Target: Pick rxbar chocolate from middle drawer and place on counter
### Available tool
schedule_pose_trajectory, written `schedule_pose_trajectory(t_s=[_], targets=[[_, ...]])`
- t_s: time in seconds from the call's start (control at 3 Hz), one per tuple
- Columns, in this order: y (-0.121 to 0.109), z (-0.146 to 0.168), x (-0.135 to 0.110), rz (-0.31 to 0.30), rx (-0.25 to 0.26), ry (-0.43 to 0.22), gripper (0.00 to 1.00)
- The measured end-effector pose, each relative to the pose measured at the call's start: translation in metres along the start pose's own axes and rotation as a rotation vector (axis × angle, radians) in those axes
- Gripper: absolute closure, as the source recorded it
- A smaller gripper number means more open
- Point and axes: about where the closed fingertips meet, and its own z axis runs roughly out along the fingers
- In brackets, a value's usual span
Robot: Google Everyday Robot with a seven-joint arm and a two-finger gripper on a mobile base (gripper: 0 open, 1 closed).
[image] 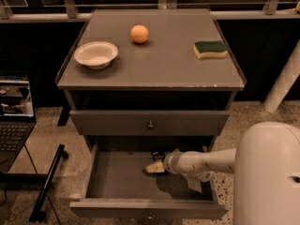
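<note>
The middle drawer (117, 175) is pulled open below the closed upper drawer front. A small black bar, the rxbar chocolate (157, 154), lies at the drawer's back, near the middle. My gripper (152, 168) reaches into the drawer from the right on a pale arm; its tip is just in front of the bar and close to it, low over the drawer floor. The grey counter (164, 64) is above.
On the counter stand a white bowl (96, 54) at the left, an orange ball (139, 33) at the back and a green-and-yellow sponge (210, 48) at the right. A laptop (14, 111) is on a dark stand (47, 182) at the left.
</note>
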Motion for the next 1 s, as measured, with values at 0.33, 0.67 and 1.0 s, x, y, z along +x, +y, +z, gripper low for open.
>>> schedule_pose_trajectory(t_s=[0.33,0.67,1.0], targets=[[-0.0112,0.0034,0.0253,0.038,0.030,0.053,0.00],[-0.0114,0.0034,0.0256,0.038,0.030,0.054,0.00],[-0.0114,0.0034,0.0256,0.038,0.030,0.054,0.18]])
